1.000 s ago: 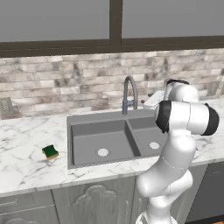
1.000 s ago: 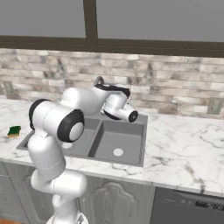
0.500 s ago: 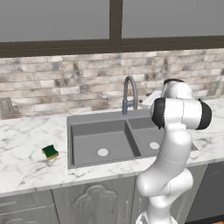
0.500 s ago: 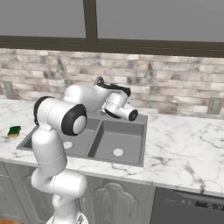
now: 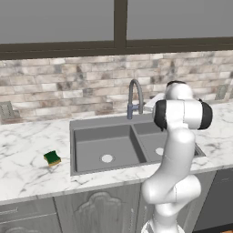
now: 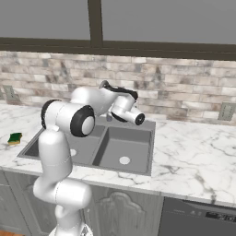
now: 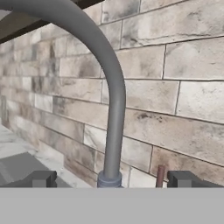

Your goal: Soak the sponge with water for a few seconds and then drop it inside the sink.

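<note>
Presently we count one sponge (image 5: 52,158), green over yellow, lying flat on the marble counter (image 5: 27,173) just left of the sink (image 5: 77,150); in the right base view it sits at the far left edge (image 6: 14,138), again on the counter beside the basin. One sink with two basins, one pale drain in each (image 5: 107,158), and one curved grey faucet (image 5: 134,98) rising at the back rim between them. One arm, one gripper.

From the left base view we get the sponge plainly and both basins, while the arm's upper joints stand before the right basin and cover part of the hand. From the right base view we get the wrist, the gripper hidden behind it, raised behind the sink close to the faucet and backsplash. The hand view gives the faucet neck (image 7: 114,113) close up against the brick wall (image 7: 183,87), its base collar at the bottom, and two dark finger tips (image 7: 41,178) set wide apart, one to each side of the neck, touching nothing.

The sponge lies well apart from the hand, off to the left across the whole left basin.
</note>
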Robot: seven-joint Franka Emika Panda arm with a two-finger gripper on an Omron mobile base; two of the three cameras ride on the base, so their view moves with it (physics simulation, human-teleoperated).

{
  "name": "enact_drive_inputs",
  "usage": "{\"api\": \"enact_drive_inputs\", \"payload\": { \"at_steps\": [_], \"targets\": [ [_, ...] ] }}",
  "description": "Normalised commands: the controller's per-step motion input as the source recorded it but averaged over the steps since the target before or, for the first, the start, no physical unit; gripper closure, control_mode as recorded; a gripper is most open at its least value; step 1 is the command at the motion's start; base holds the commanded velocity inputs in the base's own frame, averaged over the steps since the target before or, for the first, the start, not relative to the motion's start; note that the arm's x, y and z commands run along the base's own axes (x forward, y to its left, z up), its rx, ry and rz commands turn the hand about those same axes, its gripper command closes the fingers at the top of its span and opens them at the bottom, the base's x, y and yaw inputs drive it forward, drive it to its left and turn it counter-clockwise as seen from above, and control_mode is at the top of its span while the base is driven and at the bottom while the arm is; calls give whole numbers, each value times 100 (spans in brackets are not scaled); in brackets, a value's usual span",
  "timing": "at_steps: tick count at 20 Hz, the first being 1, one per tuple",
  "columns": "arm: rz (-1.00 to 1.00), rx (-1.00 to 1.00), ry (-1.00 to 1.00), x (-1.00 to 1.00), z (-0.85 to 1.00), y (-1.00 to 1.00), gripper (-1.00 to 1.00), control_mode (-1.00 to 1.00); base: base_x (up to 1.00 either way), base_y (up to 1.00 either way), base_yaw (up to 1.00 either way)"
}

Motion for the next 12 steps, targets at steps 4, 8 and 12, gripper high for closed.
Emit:
{"api": "enact_drive_inputs", "payload": {
  "at_steps": [4,8,12],
  "targets": [
    [-7,0,0,27,-21,0,-100,-100,0,0,0],
    [-7,0,0,18,-27,0,-100,-100,0,0,0],
    [-6,0,0,21,-21,0,-100,-100,0,0,0]
  ]
}}
